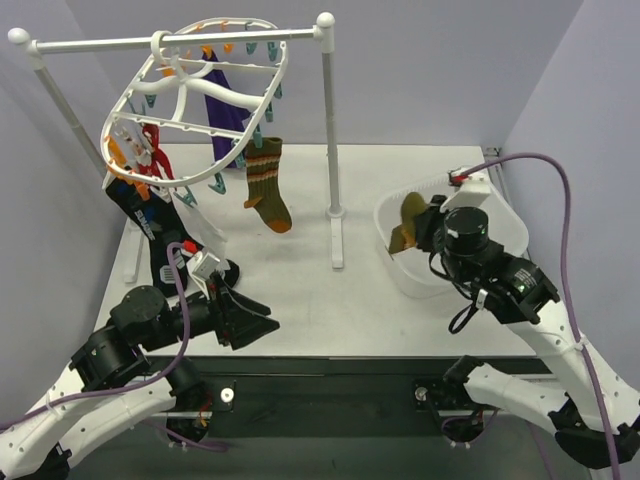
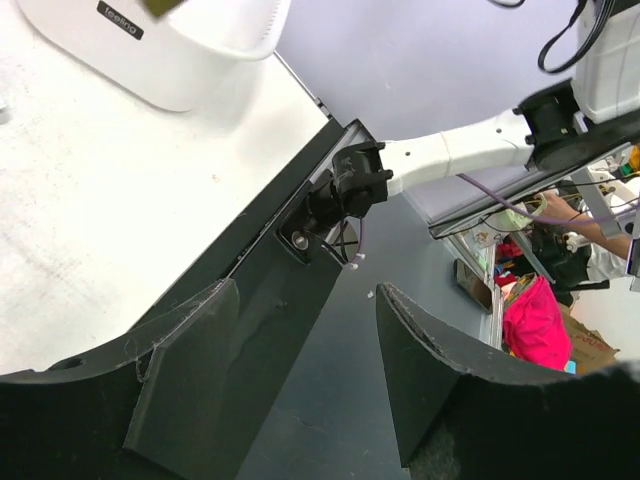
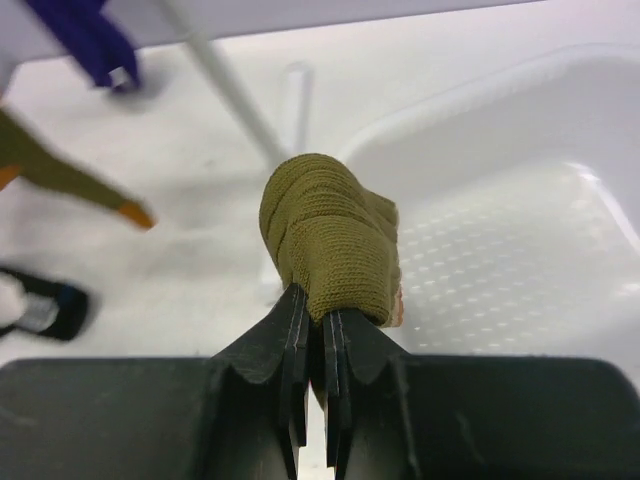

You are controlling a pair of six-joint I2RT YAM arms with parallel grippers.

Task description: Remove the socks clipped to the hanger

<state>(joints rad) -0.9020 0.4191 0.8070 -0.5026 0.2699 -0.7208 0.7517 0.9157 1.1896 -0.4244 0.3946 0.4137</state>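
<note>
While the left gripper point(image 1: 260, 322) is hovering with its empty jaws apart, at least four socks point(image 1: 150, 230) are hanging on the one hanger point(image 1: 190, 100), a purple sock point(image 1: 220, 95) and a striped sock point(image 1: 268, 190) among them. The right gripper point(image 3: 312, 315) is clamping one olive sock point(image 3: 335, 245) above the basin point(image 1: 512, 228); its wrist camera is showing the closed jaws.

Bright, even light falls from overhead; the white bench point(image 1: 300, 300) carries only soft, faint shadows. In the right wrist view the olive sock point(image 3: 335, 240) is sharp, the purple sock point(image 3: 85, 40) behind it blurred, the basin point(image 3: 520, 260) floor glinting. The left tool point(image 2: 305, 300) reads dark.
</note>
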